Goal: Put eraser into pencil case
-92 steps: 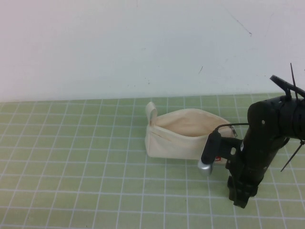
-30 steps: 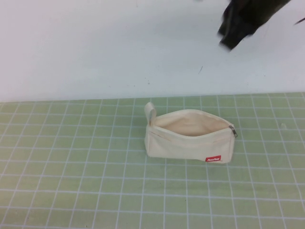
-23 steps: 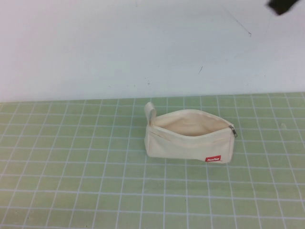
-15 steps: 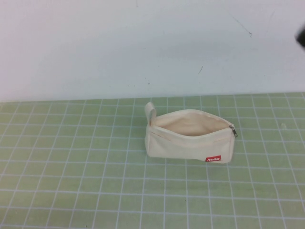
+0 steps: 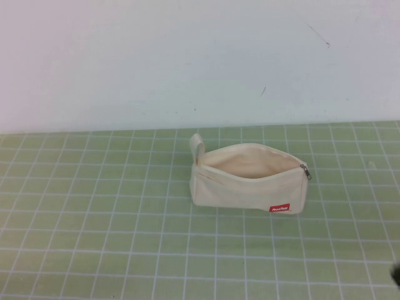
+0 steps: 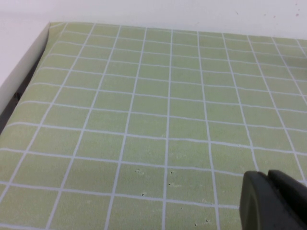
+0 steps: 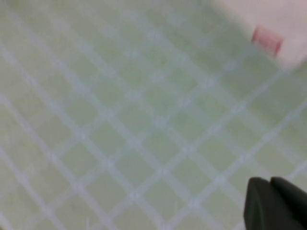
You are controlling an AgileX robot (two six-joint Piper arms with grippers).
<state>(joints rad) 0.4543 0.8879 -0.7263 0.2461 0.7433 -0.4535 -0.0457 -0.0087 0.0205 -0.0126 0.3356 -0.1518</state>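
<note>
- Gone from over the case since three seconds back was the right arm; only a dark sliver showed at the lower right corner of the high view, and the case [image 5: 248, 176] had not shifted.
- Case lay on the green grid mat [image 5: 94, 237], long axis running left to right, slightly angled, its mouth unzipped and gaping upward.
- Loop tab [image 5: 198, 147] stood at the case's left end; zipper pull [image 5: 305, 172] hung at the right end.
- Red label [image 5: 279, 207] sat low on the near face, toward the right end.
- Eraser was nowhere to be seen on the mat; whether it was inside the case, I couldn't tell.
- Left gripper [image 6: 272, 200] hovered over bare mat near the mat's raised white border [image 6: 24, 64], well apart from the case; its two dark fingertips sat pressed together, holding nothing.
- Right gripper [image 7: 274, 203] hung above bare mat with the label [image 7: 266, 40] blurred at the far corner of its wrist view; fingertips together too, nothing between them.
- Open mat ran wide to the left, right and front of the case, with the white wall [image 5: 156, 56] behind.
</note>
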